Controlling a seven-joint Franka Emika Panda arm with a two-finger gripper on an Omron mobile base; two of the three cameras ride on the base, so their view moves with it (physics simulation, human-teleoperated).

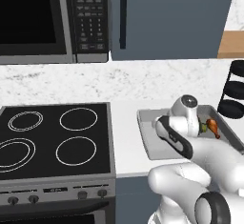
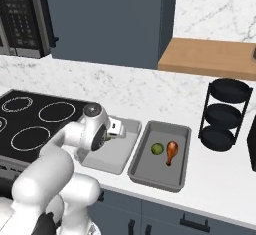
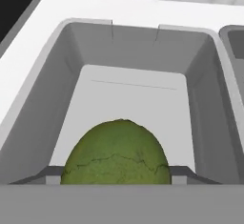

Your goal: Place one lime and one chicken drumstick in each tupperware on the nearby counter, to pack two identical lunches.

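My gripper (image 2: 111, 133) is shut on a green lime (image 3: 116, 151), which hangs low over the left tupperware (image 2: 120, 154), a shallow grey rectangular container on the white counter (image 2: 215, 189). In the hand view the lime sits between my fingertips (image 3: 183, 174), and the bare grey floor of this tupperware (image 3: 133, 99) lies under it. Close beside it on the right, the second tupperware (image 2: 161, 175) holds another lime (image 2: 157, 149) and an orange-brown chicken drumstick (image 2: 171, 152). In the left base view the drumstick (image 1: 213, 127) peeks out past my wrist.
A black stove top (image 2: 35, 124) borders the left tupperware on the left. A black three-tier rack (image 2: 225, 114) stands to the right of the containers, under a wooden shelf (image 2: 210, 56). A microwave (image 1: 38, 18) hangs above the stove.
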